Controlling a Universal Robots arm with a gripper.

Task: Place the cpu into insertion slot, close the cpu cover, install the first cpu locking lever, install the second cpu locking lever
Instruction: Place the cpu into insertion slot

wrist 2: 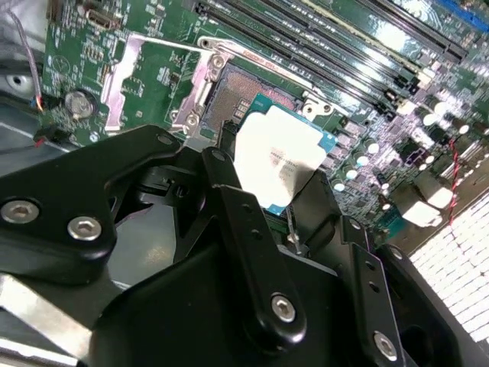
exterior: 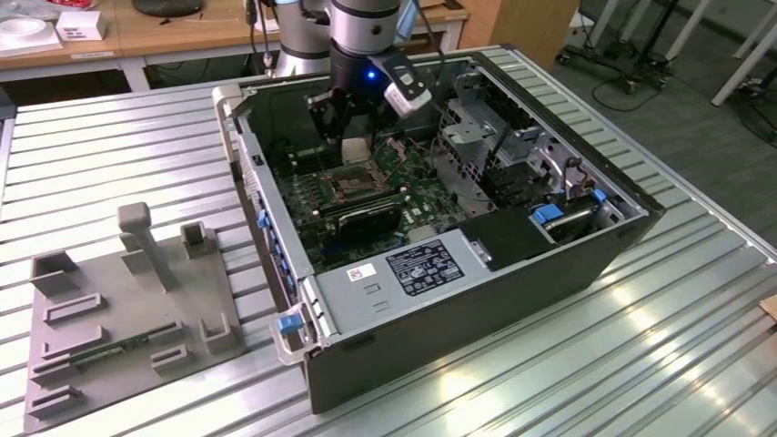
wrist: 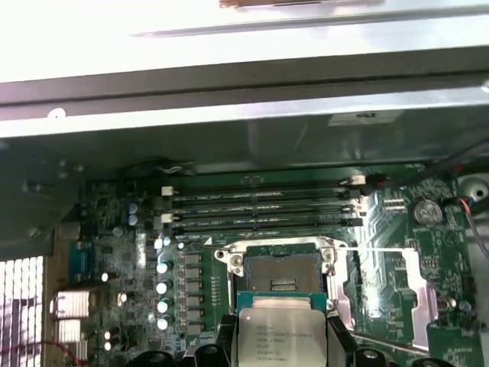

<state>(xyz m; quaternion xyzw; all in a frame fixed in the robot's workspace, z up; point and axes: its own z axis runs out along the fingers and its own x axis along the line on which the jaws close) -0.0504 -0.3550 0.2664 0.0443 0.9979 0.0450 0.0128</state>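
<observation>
Your arm's fingers (wrist 2: 229, 183) are clamped on the cpu (wrist 2: 279, 157), one on each side edge, holding it level with its printed face up inside the open computer case (exterior: 486, 309) on the ribbed desk (exterior: 680, 346). In the exterior view the cpu hangs over the green motherboard (exterior: 413, 182), apart from the insertion slot (exterior: 349, 187), which lies near it at about 6 o'clock, uncovered, its dark contact field showing in both wrist views. A grey fixture plate (exterior: 122, 309) sits at about 8 o'clock from the case.
</observation>
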